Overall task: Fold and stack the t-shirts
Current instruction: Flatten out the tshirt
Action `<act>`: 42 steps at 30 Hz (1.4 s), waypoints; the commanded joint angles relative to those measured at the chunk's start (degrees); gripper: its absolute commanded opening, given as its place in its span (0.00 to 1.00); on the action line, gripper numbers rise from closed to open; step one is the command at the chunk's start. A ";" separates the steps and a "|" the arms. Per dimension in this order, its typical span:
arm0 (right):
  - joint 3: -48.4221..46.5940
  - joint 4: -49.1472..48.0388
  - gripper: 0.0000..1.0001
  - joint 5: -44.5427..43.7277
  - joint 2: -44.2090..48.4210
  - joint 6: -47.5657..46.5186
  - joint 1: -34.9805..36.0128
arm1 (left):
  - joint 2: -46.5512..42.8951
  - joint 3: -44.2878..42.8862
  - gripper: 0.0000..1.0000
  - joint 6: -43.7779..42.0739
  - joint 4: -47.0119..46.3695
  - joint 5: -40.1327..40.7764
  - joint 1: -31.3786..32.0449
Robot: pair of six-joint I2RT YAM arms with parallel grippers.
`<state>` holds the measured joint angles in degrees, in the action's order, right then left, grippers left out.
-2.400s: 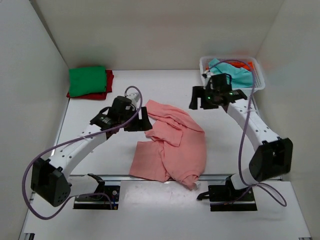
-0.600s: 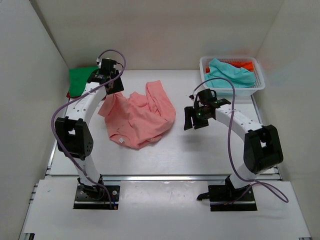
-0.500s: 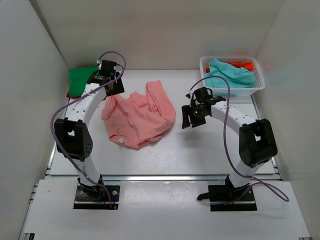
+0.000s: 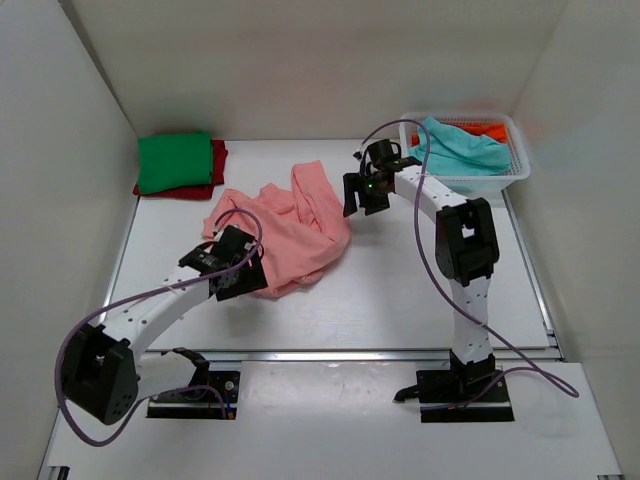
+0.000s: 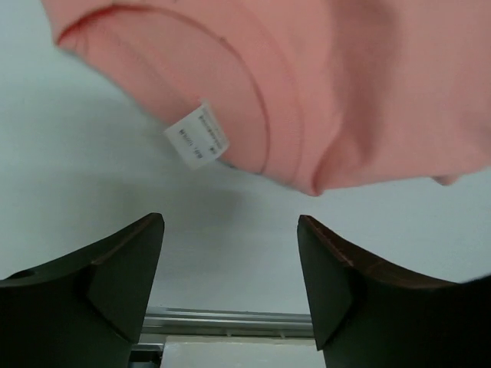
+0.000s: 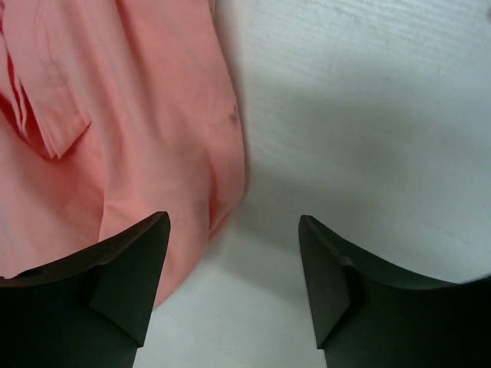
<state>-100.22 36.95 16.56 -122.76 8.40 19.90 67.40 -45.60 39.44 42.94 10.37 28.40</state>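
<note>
The salmon-pink t-shirt (image 4: 290,228) lies crumpled at the table's middle. My left gripper (image 4: 238,276) is open and empty, hovering at the shirt's near-left edge. In the left wrist view the shirt's collar (image 5: 253,92) with a white label (image 5: 198,143) lies just beyond the gripper (image 5: 230,257). My right gripper (image 4: 364,205) is open and empty at the shirt's far-right edge. In the right wrist view the pink cloth (image 6: 115,138) lies left of the gripper (image 6: 234,264). A folded green shirt (image 4: 175,160) sits on a red one (image 4: 217,172) at the back left.
A white lattice basket (image 4: 490,180) at the back right holds a teal shirt (image 4: 455,145) and an orange one (image 4: 490,128). White walls close in the left, back and right sides. A metal rail (image 4: 330,355) runs along the near edge.
My left arm has pulled back from the far left by the green shirt to the pink shirt's near edge. My right gripper has moved farther back, to the shirt's far-right edge. The shirt lies much as before.
</note>
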 commanded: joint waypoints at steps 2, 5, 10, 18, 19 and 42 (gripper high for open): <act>-6.29 -1.00 0.68 1.11 -4.84 1.70 -0.21 | 0.89 4.56 0.84 7.67 -8.30 -1.50 0.16; -11.20 -1.70 0.72 2.69 -9.59 2.75 -0.21 | 6.59 5.35 0.87 9.95 -12.86 -2.54 1.91; -19.73 -0.39 0.73 4.53 -16.01 2.76 0.84 | 16.34 3.95 0.88 12.24 -19.11 -1.23 3.77; -25.37 3.29 0.00 12.10 -19.98 2.23 -0.91 | 25.68 -3.52 0.00 9.08 -18.25 -1.23 1.22; -25.63 4.96 0.00 10.70 -18.15 1.88 -1.70 | 24.11 -4.48 0.00 8.38 -16.94 -0.97 0.00; 41.42 4.46 0.00 -0.30 50.60 3.56 -6.44 | 5.81 -24.26 0.00 -5.51 1.81 -1.76 -17.33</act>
<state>-59.81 43.31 17.58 -75.26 13.28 15.64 73.43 -66.59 35.99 44.66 8.12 12.34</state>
